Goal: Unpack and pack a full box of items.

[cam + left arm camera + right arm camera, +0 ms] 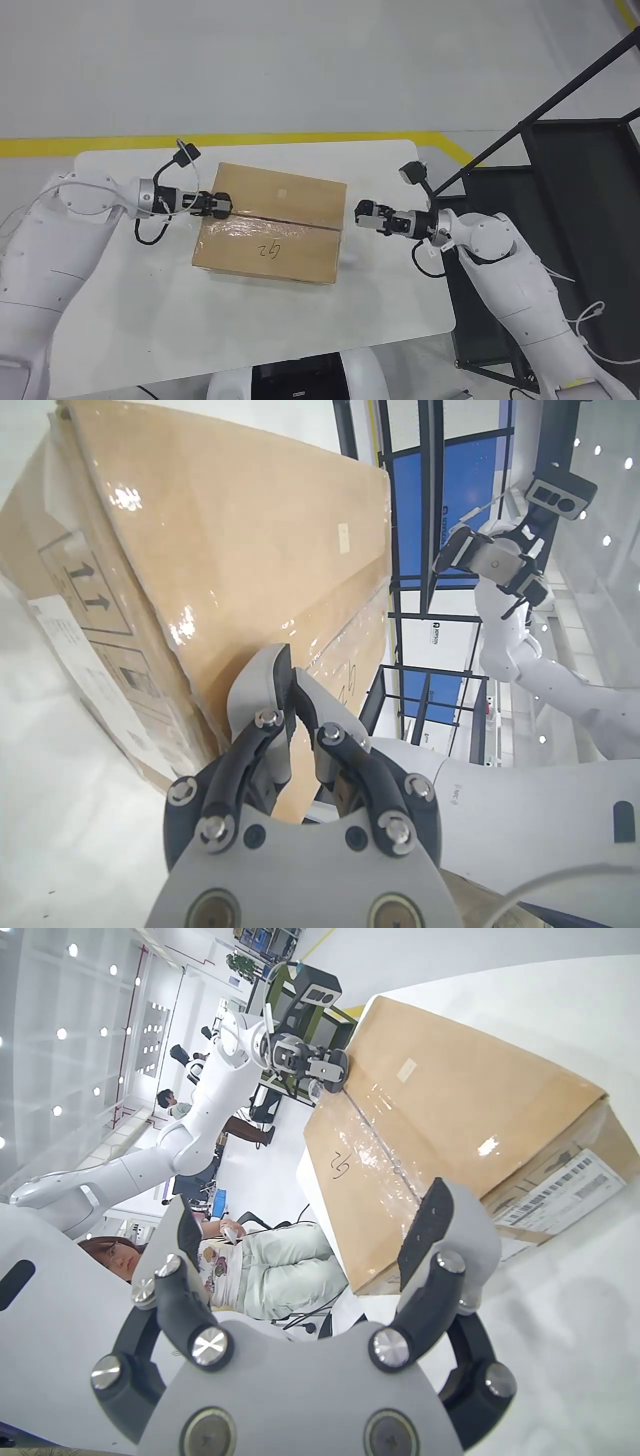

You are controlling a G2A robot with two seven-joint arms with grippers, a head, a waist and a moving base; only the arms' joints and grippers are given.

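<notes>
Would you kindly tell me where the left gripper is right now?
In the top view the left gripper is at the left end of the cardboard box, by its taped seam. The right gripper is just off the opposite end.

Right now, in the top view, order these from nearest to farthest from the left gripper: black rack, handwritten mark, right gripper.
1. Handwritten mark, on the box top beside the left gripper.
2. Right gripper, off the box's opposite end.
3. Black rack, beyond the table's edge.

One box [270, 222], one table [130, 310], one black rack [580, 150]
</notes>
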